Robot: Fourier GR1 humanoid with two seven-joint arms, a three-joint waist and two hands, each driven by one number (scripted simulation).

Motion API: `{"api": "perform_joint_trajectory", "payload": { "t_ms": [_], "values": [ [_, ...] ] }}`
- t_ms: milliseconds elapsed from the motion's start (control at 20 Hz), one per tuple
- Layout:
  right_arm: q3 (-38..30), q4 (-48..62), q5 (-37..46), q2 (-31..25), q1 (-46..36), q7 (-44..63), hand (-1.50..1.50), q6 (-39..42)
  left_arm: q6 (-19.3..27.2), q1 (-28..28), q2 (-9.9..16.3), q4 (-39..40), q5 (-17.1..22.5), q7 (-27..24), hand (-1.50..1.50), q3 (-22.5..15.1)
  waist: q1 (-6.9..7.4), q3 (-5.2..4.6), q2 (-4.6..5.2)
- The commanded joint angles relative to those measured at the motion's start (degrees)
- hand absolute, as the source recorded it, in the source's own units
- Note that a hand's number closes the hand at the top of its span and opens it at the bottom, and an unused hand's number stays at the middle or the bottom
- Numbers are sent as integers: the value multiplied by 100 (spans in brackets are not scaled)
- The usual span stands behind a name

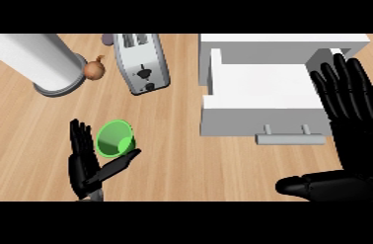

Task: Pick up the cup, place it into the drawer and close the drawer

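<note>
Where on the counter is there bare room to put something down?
Bare wood lies between the cup and the drawer, below the toaster. More lies left of the cup, below the paper roll. The top left is crowded: roll, onion and toaster stand close.

Bright, even light; soft shadows

Single head view; looks steeply down on counter [182, 154]; forearms enter lower edge.
</note>
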Motion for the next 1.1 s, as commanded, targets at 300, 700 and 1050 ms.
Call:
{"api": "perform_joint_trajectory", "payload": {
  "t_ms": [300,700,1050],
  "values": [
    [-185,-12,-179,-40,-35,13,-150,71,-549,-189,18,1308,327,-1031,-150,395,-1,1,1],
    [-241,28,-170,-68,103,-147,-150,226,-709,-715,86,2093,422,-1240,-150,607,-3,1,3],
    [-144,88,-239,-51,-85,53,-150,217,-1221,-931,170,2497,522,-1535,-150,746,1,1,1]
  ]
}}
